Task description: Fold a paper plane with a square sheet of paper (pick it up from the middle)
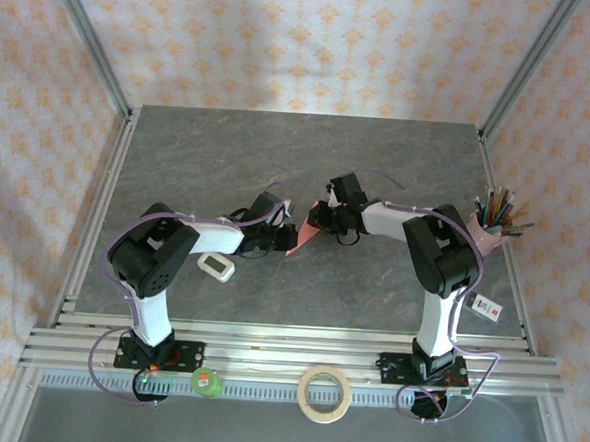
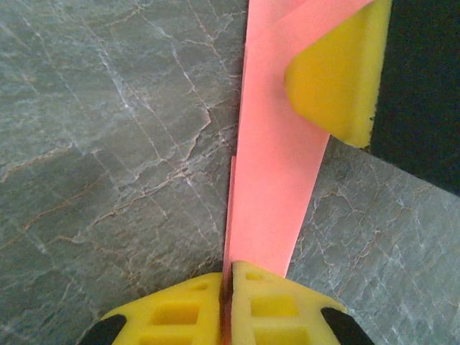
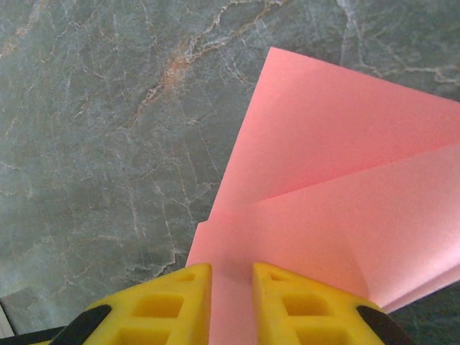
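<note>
1. Currently, the left gripper [image 1: 282, 236] [image 2: 230, 279] is clamped on the sheet of paper [image 1: 302, 241] [image 2: 269, 194] [image 3: 330, 144]. The jaws meet on a narrow folded strip of it.
2. The strip runs straight ahead from the left gripper to a yellow finger [image 2: 334, 79] of the right gripper [image 1: 333, 219] [image 3: 231, 279].
3. The right jaws stand a little apart, and pink paper shows in the gap. Whether they pinch it cannot be told.
4. Ahead of the right gripper, the paper spreads in overlapping folded layers above the table [image 1: 279, 150].
5. The two grippers face each other, tips close together, with the paper between them.
6. A cup [image 1: 486, 237] stands well to the outer side of the right gripper. It holds a bunch of upright pens [image 1: 498, 207].
7. A white gadget [image 1: 215, 266] lies near the left gripper, on the base side.
</note>
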